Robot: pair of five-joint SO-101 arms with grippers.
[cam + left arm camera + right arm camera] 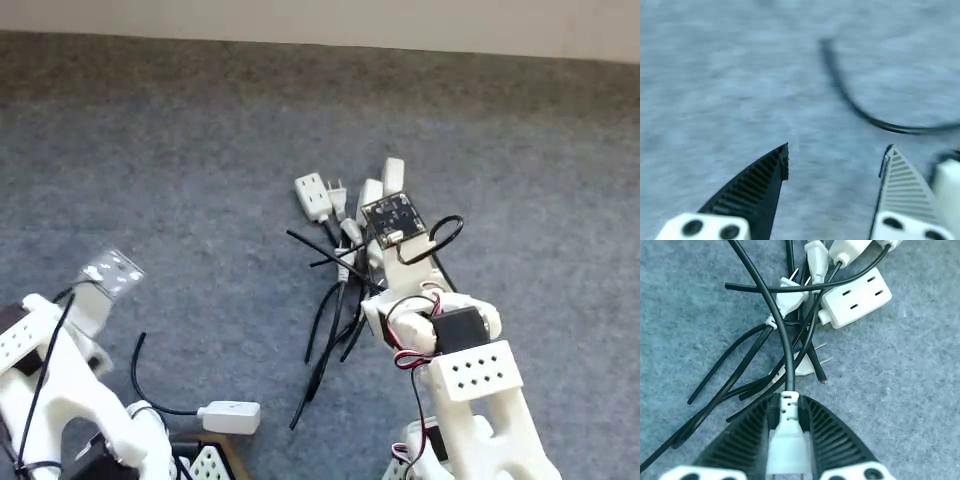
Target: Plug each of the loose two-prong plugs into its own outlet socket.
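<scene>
My right gripper (788, 401) is shut on a white two-prong plug (786, 440), whose black cord runs out into a tangle of cords. Beyond it lies a white outlet block (855, 297) with its slots facing up. A loose white plug (807, 364) lies with its prongs bare near the gripper, and another plug (790, 296) rests beside the block. In the high view the right arm (440, 335) stands over this pile (340, 260). My left gripper (836, 148) hangs open over bare carpet, close to a black cord (855, 107).
Grey carpet covers the whole floor. A second white outlet block (230, 415) on a black cord lies at the front beside the left arm (60, 390). Another outlet block (313, 197) and a plug (337, 195) lie at the far side of the pile.
</scene>
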